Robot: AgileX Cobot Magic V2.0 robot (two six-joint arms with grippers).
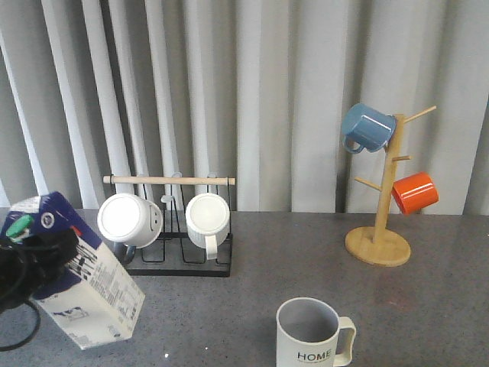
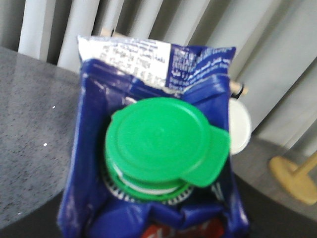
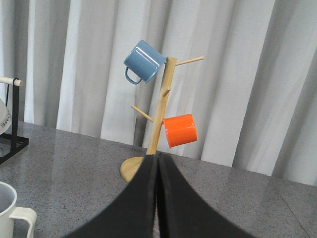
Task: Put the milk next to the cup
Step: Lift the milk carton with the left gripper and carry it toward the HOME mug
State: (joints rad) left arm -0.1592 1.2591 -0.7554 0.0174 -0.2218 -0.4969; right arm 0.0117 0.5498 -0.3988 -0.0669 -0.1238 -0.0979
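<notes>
The milk [image 1: 84, 283], a dark-blue and white carton with a green cap, hangs tilted at the front left, its top leaning left. My left gripper [image 1: 37, 252] is shut on its top. In the left wrist view the carton's gable and green cap [image 2: 161, 141] fill the picture and hide the fingers. The cup [image 1: 308, 332], a pale mug with "HOME" lettering, stands at the front centre, well to the right of the milk. Its rim and handle also show in the right wrist view [image 3: 11, 213]. My right gripper [image 3: 157, 163] is shut and empty above the table.
A black wire rack [image 1: 179, 264] with a wooden bar holds two white mugs [image 1: 206, 218] behind the milk. A wooden mug tree [image 1: 378, 245] at the back right carries a blue mug [image 1: 367, 128] and an orange mug [image 1: 415, 193]. Grey curtains hang behind.
</notes>
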